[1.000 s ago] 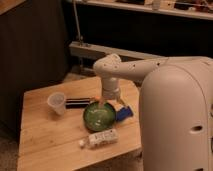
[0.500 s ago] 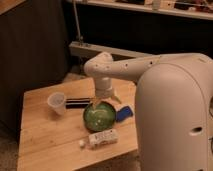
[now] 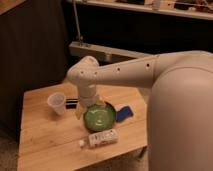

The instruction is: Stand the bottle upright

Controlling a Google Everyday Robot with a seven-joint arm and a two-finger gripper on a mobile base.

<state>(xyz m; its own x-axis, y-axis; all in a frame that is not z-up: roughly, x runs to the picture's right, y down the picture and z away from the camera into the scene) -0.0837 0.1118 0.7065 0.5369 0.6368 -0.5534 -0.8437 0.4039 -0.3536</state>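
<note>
The bottle [image 3: 102, 138] is small and white with a white cap and a pale label. It lies on its side near the front edge of the wooden table [image 3: 45, 142], just in front of the green bowl [image 3: 99, 117]. My gripper [image 3: 88, 106] hangs from the white arm over the bowl's back left rim, pointing down and open with nothing between its fingers. It is above and behind the bottle, not touching it.
A translucent white cup [image 3: 56, 103] stands at the left of the table. A dark flat bar [image 3: 71, 103] lies between cup and gripper. A blue object [image 3: 125, 112] sits right of the bowl. My white body [image 3: 182, 115] fills the right side.
The arm has swung left across the table, so the gripper has moved from above the bowl's right side to its back left rim. The bottle has not moved.
</note>
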